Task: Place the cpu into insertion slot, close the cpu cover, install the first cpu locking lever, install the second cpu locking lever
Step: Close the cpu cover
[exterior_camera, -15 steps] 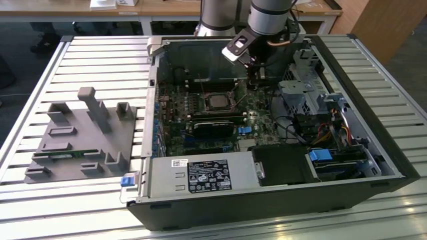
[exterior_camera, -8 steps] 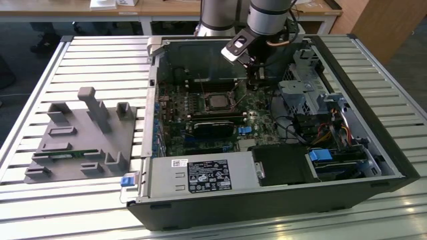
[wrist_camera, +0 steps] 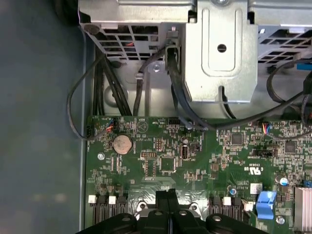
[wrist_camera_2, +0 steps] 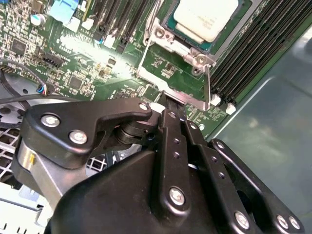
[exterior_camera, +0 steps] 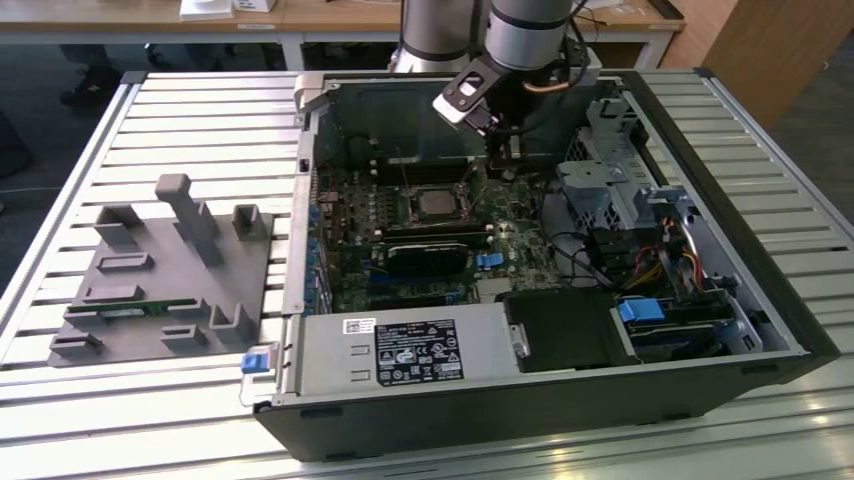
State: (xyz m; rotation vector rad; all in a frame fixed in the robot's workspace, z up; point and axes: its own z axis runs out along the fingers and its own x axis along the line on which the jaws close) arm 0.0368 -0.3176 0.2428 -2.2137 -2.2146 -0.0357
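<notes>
Chip (wrist_camera_2: pixel 204 17) already sits in the socket (wrist_camera_2: pixel 212 45) mid-board, cover (wrist_camera_2: pixel 147 57) flipped open on its right side, gripper (wrist_camera_2: pixel 171 108) clenched empty, tips at the cover's free edge, probably to swing it down.

Exterior view looks down from above; both wrist views closely share the motherboard (wrist_camera_2: pixel 87 68) (wrist_camera: pixel 195 161).

We see the silver-topped square cpu (wrist_camera_2: pixel 204 17) lying flat in the insertion slot (wrist_camera_2: pixel 160 33) near the middle of the board, with the shiny cpu cover (wrist_camera_2: pixel 185 96) swung open, tilted up off the slot's right edge in the exterior view.
</notes>
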